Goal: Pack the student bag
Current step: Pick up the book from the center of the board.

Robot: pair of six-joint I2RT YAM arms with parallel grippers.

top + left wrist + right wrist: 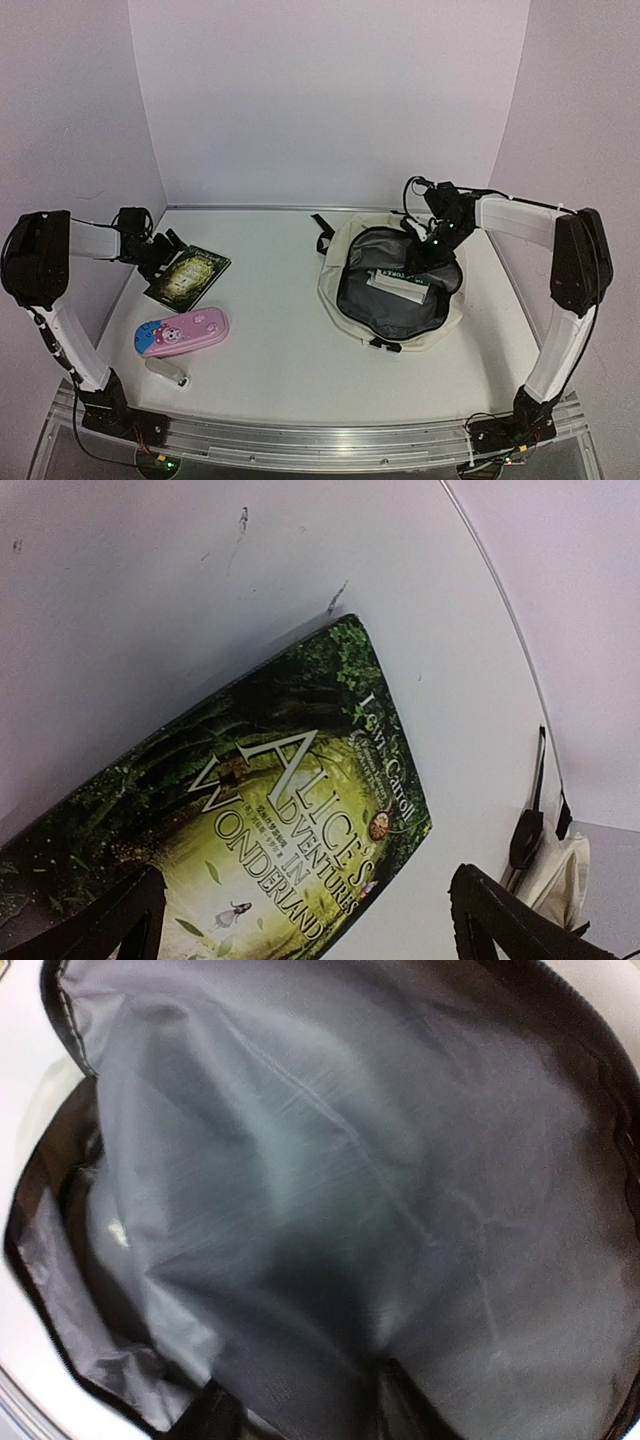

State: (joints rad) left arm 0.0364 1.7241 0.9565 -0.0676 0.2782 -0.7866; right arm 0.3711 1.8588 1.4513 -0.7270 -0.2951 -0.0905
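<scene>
- Student bag (pixel 345 250) lies unzipped at the counter's (pixel 270 340) right; right hand (pixel 437 240) sits at its mouth (jaw state: cannot tell).
- Left hand (pixel 305 905), wide and empty, hovers over the book (pixel 290 810); loading it likely comes next, which needs a lower, edge-on pinch.

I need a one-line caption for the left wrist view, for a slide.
Open left gripper above the book Alice's Adventures in Wonderland, which lies flat on the white table.
</scene>
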